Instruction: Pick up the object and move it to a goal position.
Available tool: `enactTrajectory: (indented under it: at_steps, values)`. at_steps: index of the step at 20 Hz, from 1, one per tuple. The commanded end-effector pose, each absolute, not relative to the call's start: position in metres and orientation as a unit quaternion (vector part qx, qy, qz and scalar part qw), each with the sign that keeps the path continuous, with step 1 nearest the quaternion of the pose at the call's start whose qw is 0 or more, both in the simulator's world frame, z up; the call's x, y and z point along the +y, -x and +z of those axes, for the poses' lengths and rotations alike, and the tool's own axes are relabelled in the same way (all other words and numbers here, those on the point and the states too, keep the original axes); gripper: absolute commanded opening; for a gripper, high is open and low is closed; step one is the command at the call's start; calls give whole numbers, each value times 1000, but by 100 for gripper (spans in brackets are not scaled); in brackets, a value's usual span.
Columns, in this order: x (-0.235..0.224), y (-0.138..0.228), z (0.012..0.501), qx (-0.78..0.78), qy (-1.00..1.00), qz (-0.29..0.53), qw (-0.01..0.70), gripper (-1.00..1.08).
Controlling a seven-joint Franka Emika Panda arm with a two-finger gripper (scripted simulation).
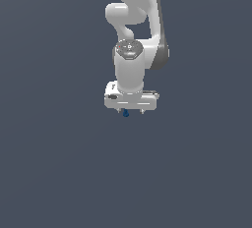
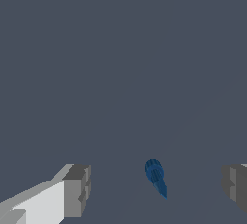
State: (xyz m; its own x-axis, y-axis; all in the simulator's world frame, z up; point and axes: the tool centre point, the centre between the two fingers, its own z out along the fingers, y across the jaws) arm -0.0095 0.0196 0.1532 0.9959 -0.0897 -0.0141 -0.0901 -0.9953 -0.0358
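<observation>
A white arm is seen hanging down from the top of the exterior view, over a plain dark grey floor. At its low end the gripper is pointed straight down. Two short fingers can be made out under the white hand.

The gripper is held wide. In the wrist view, one grey finger pad is seen on one side and the other pad far across on the other side, with a big gap between them.

The blob is small, dark blue and roundish, with a little pointed tail. In the exterior view it is seen just under the gripper, between the two fingers. In the wrist view the blob is found in the gap between the pads, and neither pad is touched by it. It is much smaller than the gap. Whether it is resting on the floor cannot be told.
</observation>
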Motion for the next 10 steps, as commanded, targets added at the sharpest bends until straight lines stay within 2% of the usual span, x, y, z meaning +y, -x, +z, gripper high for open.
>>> enactTrajectory:
  at_steps: [1, 10]
  values:
    - [18, 15, 147, 60, 998, 6, 17, 100]
    - [9, 51, 116, 152, 988, 4, 7, 100]
